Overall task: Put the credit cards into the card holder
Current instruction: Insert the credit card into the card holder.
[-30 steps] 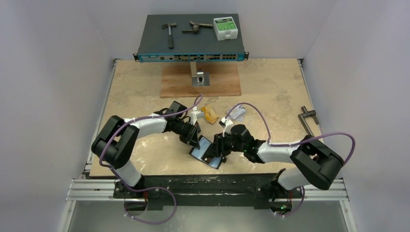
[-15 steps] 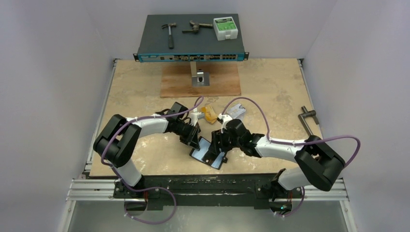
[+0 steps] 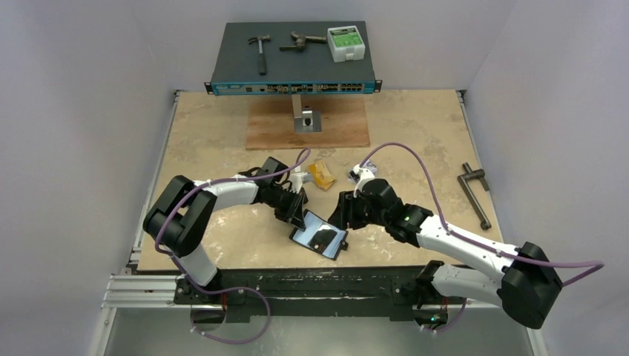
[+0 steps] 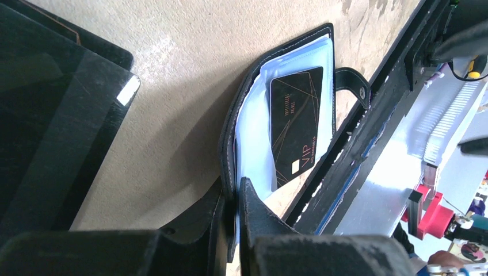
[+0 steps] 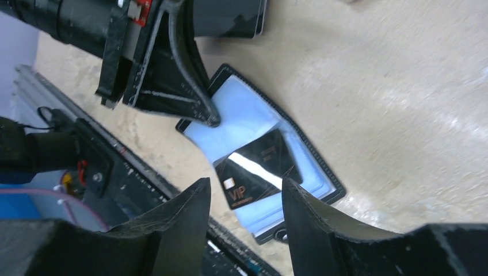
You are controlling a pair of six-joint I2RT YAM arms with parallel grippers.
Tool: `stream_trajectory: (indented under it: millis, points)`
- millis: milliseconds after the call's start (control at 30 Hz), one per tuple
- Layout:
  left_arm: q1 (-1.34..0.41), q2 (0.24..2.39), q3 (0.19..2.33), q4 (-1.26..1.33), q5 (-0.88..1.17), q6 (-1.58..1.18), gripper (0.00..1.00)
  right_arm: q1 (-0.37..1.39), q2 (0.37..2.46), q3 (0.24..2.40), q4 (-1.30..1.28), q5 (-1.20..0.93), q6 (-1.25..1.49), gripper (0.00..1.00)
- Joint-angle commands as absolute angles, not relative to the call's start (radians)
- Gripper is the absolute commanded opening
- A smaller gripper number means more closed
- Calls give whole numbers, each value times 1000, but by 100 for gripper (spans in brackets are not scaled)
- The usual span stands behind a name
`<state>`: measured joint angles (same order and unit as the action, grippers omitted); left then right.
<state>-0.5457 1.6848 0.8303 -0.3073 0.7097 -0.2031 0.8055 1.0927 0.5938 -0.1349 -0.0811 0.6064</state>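
The card holder lies open near the table's front edge, its clear pockets up and its snap tab toward the rail. A black card printed "VIP" lies on its pockets and also shows in the right wrist view. My left gripper is shut on the holder's edge. My right gripper is open and empty, raised just right of the holder. The gold-orange card lies behind the holder. The silver cards are partly hidden.
A glossy black flat object lies beside the holder under my left arm. A wooden board and a network switch carrying tools stand at the back. A metal handle lies at the right. The front rail is close.
My right gripper has drawn back up and to the right from the holder, leaving the black card on its pockets. The left gripper has stayed clamped on the holder.
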Motion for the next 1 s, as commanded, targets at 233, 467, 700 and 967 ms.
stream_trajectory:
  millis: [233,467,700,967]
  points:
    - [-551,1694,827,-265,734,-318,3,900,1207,548,-36,-278,761,53]
    - [-550,1697,828,-258,742,-318,3,910,1294,531,-5,-302,771,52]
    - [-550,1700,835,-261,744,-311,3,910,1321,518,26,-309,781,51]
    - [-549,1695,839,-265,746,-310,3,909,1375,558,18,-258,747,50]
